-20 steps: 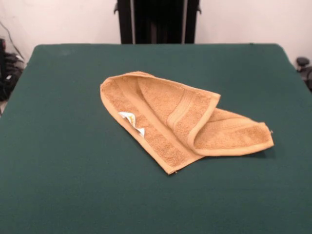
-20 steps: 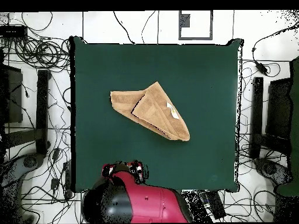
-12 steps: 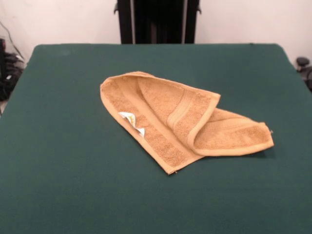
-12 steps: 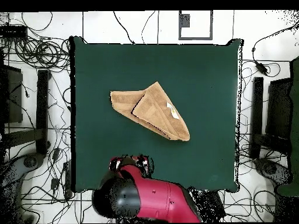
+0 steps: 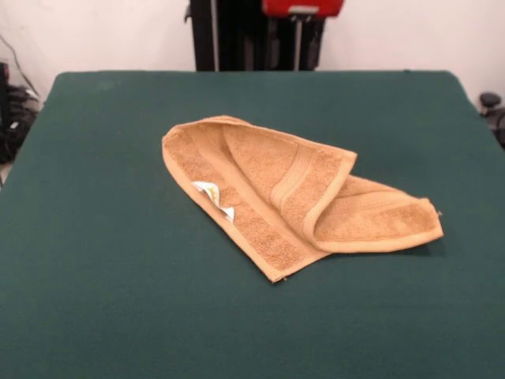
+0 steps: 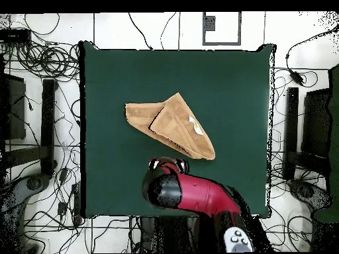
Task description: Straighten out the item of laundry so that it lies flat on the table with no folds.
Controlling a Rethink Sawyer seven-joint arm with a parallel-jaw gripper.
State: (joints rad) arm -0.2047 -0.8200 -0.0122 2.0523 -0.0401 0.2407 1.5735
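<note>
The item of laundry, a tan towel, lies near the middle of the table. It is folded over itself into a rough triangle, with one layer lapped across the other and a white tag showing at its edge. From overhead the item of laundry rests on the table, and my gripper hangs just beside the towel's edge nearest the robot's base. The towel is not hidden under the arm. A red part of the arm shows at the top edge of the front view.
The red arm body reaches over the table edge by the base. Cables cover the floor around the table, and black stands flank both sides.
The arm has swung out from the base over the table toward the towel, and a red part of it has entered the front view's top. The towel has not moved.
</note>
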